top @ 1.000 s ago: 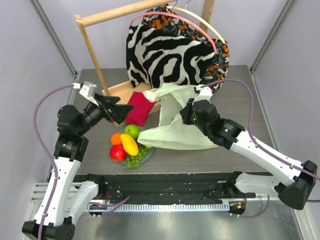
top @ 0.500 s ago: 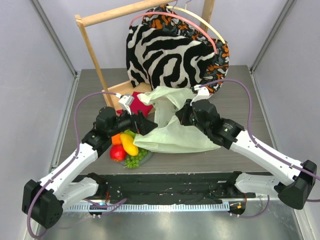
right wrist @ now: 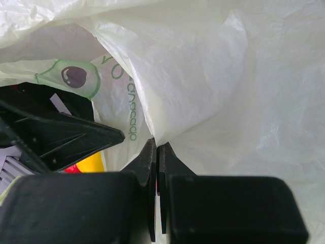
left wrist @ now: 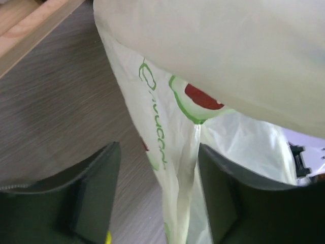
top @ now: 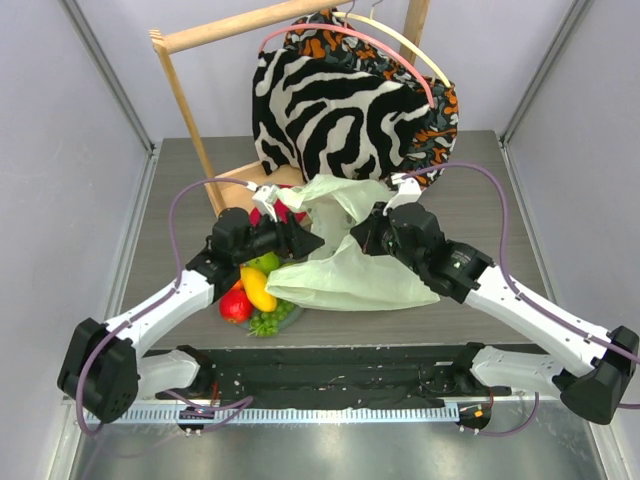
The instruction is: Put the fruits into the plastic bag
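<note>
The pale-green plastic bag (top: 345, 265) lies crumpled at the table's middle, one end lifted. My right gripper (top: 362, 232) is shut on a fold of the bag (right wrist: 203, 86) and holds it up. My left gripper (top: 310, 243) is open, its jaws on either side of a hanging edge of the bag (left wrist: 177, 157), without pinching it. The fruits (top: 255, 292) are piled on a plate left of the bag: a red apple (top: 236, 305), a yellow mango (top: 259, 289), a green apple (top: 264, 263) and green grapes (top: 268, 320). The left arm hides part of the pile.
A wooden rack (top: 195, 110) stands at the back with zebra-striped fabric (top: 335, 110) and an orange patterned cloth hung on it. A red cloth (top: 268, 213) lies at its foot, mostly hidden by my left arm. The rack's wooden base (left wrist: 35, 25) is close to my left gripper.
My left arm has swung right from the table's left side to the bag's lifted edge, over the fruits. My right gripper still holds the bag and has shifted slightly.
</note>
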`<state>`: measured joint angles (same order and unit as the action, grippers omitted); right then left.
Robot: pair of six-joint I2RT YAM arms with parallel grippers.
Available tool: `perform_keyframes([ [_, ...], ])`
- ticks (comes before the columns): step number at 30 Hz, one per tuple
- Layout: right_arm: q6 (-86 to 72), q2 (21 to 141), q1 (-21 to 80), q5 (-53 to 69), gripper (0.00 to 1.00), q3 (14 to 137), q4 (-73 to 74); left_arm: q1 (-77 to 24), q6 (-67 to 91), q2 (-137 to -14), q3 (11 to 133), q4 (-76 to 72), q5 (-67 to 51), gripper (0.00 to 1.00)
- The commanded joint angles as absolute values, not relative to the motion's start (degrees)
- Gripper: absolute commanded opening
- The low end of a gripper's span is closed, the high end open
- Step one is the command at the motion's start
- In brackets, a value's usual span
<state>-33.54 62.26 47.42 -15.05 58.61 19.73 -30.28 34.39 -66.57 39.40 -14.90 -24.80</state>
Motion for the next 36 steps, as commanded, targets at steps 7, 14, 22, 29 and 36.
perform_keyframes([
  [7, -29.5, 57.7, 46.7, -22.0, 0.01, 61.2, 22.7, -32.0, 28.0, -64.8, 42.2, -8.8, -17.1, 0.07],
  [14, -22.3, 51.9, 44.2, -31.5, 0.01, 68.5, 29.7, -24.9, 24.9, -60.5, 42.9, 5.4, -10.1, 0.00],
  [22, -20.2, 48.4, 43.9, -34.5, 0.01, 69.5, 31.6, -19.6, 28.1, -58.9, 41.0, 3.3, -20.3, 0.00],
  [29, -16.4, 49.9, 43.6, -27.4, 0.01, 64.9, 26.6, -20.1, 25.1, -54.9, 43.7, 6.2, -25.2, 0.72],
  [36, -12.4, 52.9, 43.0, -14.4, 0.01, 62.6, 20.9, -22.5, 21.5, -45.7, 45.1, 9.6, -25.1, 0.88],
])
